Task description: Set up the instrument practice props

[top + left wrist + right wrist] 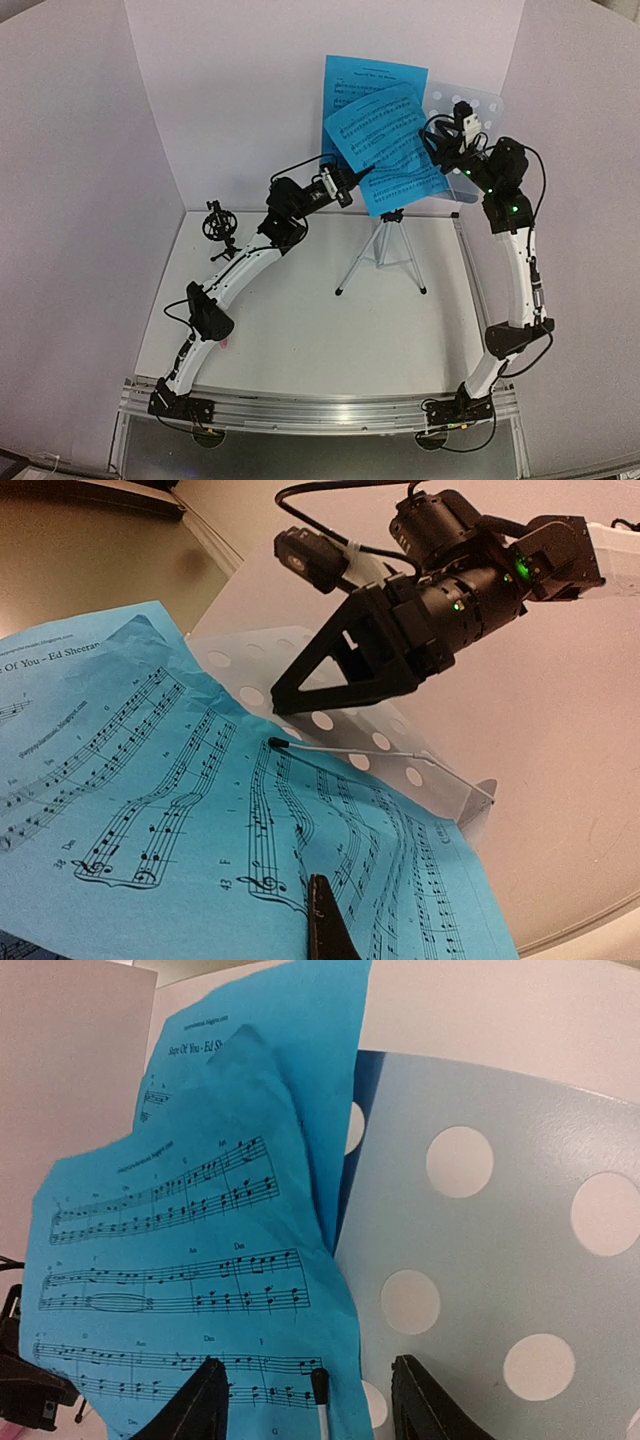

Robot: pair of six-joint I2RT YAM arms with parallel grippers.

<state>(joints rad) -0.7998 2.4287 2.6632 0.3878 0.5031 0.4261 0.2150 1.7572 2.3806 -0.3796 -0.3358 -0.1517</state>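
The pale blue perforated music stand [478, 104] [500, 1260] stands on its silver tripod [384, 255] at the back. Two blue sheet-music pages lean on it: one flat behind [375, 75] and a crumpled front page [388, 150] [190, 1260] [150, 810]. My left gripper [364, 172] [322, 885] is shut on the front page's left edge, where creases gather. The right gripper [315, 1405] [434, 137] is open, its fingers either side of the front page's right edge and the stand's wire page holder [320, 1385] [350, 752]. The small black tripod mic holder [218, 227] stands at the far left.
White walls close in the back and both sides of the table [300, 330]. The stand's tripod legs spread over the middle of the table. A metal rail [330, 410] runs along the near edge by the arm bases.
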